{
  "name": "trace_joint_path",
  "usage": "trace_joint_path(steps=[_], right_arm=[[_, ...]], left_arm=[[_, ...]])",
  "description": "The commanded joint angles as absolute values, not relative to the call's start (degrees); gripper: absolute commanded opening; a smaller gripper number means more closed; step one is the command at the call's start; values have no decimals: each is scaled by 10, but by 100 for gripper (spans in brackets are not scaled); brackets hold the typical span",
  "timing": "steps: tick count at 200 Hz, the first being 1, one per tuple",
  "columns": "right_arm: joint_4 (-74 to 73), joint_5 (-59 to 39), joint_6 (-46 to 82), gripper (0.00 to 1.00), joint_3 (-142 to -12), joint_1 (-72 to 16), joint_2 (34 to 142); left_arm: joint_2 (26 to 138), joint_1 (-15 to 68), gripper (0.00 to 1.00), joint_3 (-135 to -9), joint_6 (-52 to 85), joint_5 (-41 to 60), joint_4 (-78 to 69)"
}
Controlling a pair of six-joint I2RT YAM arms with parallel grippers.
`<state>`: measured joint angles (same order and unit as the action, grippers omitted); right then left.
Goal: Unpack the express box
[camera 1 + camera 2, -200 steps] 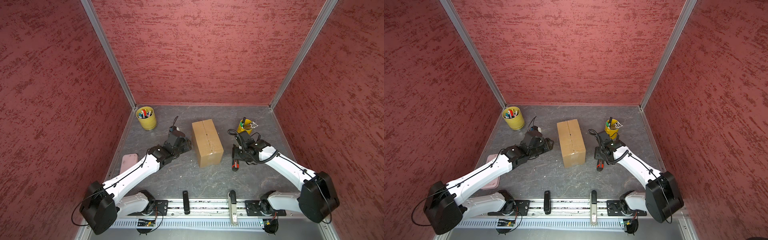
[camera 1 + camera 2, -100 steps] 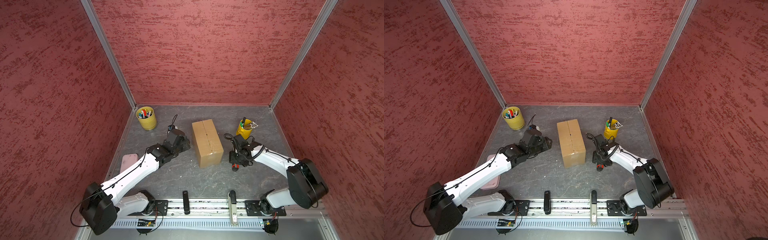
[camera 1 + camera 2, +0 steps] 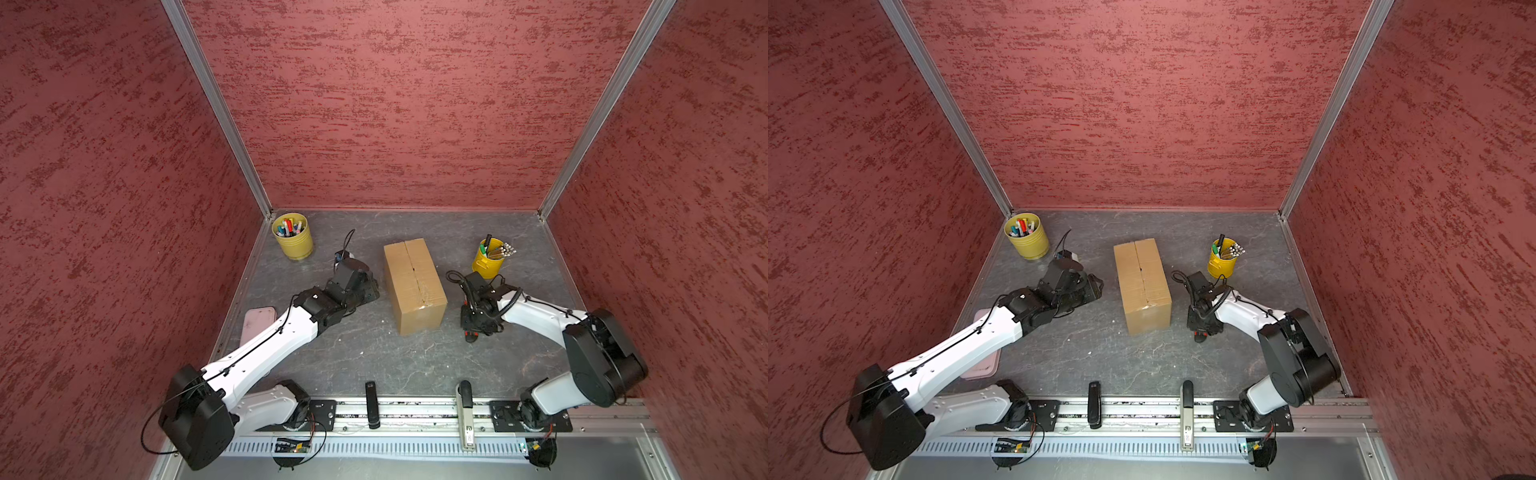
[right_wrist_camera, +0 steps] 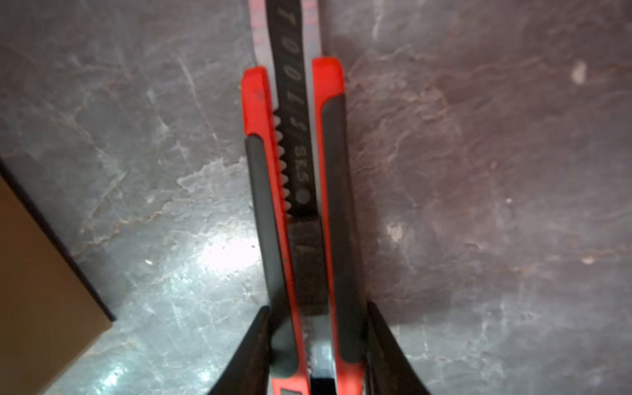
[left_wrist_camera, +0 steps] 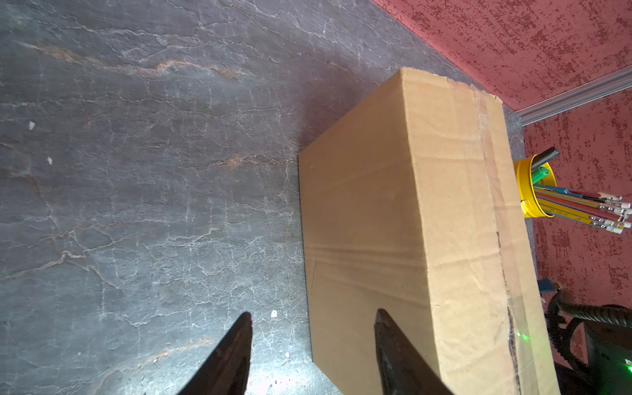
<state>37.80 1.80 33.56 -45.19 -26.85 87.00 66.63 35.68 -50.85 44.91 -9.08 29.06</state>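
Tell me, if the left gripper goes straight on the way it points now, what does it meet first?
Probably the express box: the left gripper, jaws open, points at its long side wall, with only bare table between. Depth is unclear, so how soon it touches I cannot tell.

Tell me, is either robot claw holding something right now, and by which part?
The right gripper pinches the red utility knife by its handle's sides; the left gripper is open and empty.

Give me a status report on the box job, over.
Left gripper open, empty, beside the express box. Right gripper shut on the utility knife, knife on the table. Box flaps closed, nothing on top.
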Motion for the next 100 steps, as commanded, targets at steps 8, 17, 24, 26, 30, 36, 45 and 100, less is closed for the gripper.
trace_joint_path(steps=[8,17,24,26,30,36,45,100], right_arm=[[389,43,328,22,-453,-270,875],[399,43,323,19,-461,-270,871],[410,44,319,18,-469,-270,865],[411,44,319,18,-470,-270,864],[417,45,315,17,-474,-270,860],[428,45,310,16,-483,-270,852],[447,46,305,15,-495,-269,839],[575,69,277,13,-606,-270,766]], left_arm=[[651,348,60,-533,429,-86,300],[651,344,62,-538,426,-78,301],[651,342,63,-543,424,-70,302],[651,341,63,-545,423,-67,303],[651,339,64,-548,421,-61,303],[651,337,66,-554,419,-52,304],[654,335,68,-564,415,-35,305],[698,335,80,-615,403,42,275]])
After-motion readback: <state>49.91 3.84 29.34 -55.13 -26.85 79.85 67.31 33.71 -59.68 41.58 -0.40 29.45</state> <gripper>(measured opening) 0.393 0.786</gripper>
